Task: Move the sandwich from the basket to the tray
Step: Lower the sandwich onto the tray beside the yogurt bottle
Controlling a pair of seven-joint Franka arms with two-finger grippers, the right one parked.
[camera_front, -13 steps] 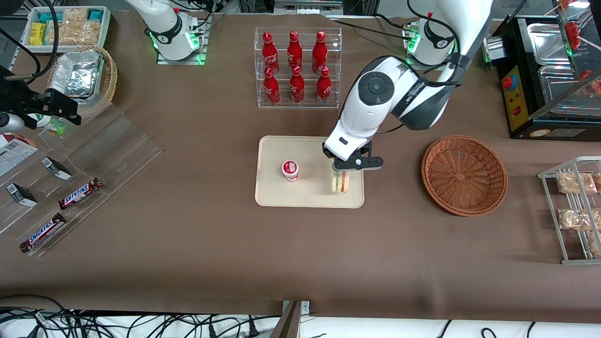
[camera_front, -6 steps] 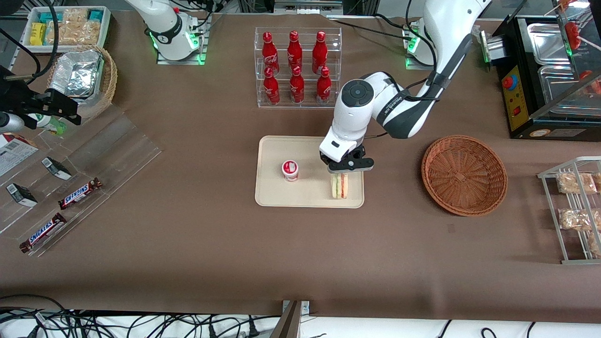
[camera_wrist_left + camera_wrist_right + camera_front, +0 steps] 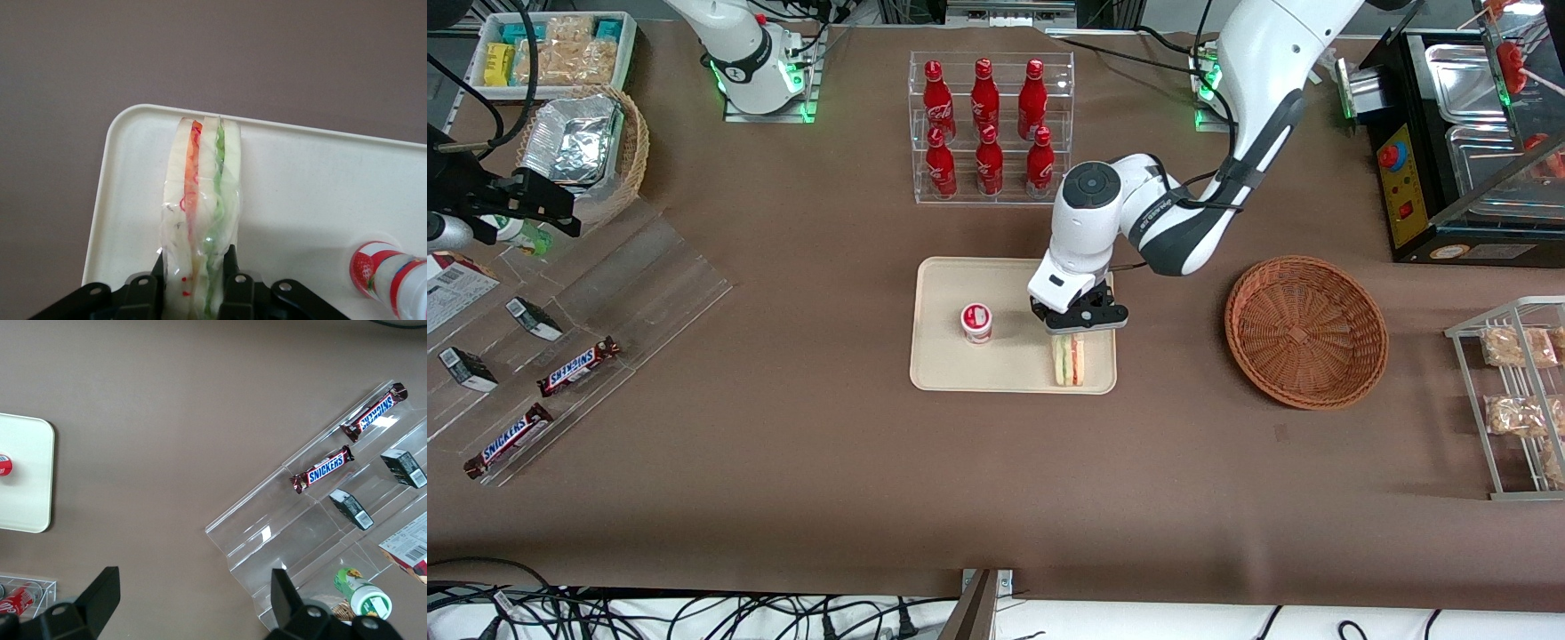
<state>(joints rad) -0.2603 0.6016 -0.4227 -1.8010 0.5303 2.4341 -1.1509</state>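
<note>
The gripper (image 3: 1069, 332) is clamped on the sandwich (image 3: 1068, 359), which stands on edge on the tray (image 3: 943, 369), near the corner closest to the front camera on the basket (image 3: 1305, 331) side. The job now is a clean release: open the fingers (image 3: 233, 283) evenly with the base resting flat, then lift straight up, so the wrap does not drag it over or past the low rim. The cup (image 3: 976, 322) stands apart. Compared with 1 second ago, arm and sandwich are lower.

sandwich (image 3: 1069, 360) upright on tray (image 3: 960, 369), basket (image 3: 1305, 331) empty
</note>
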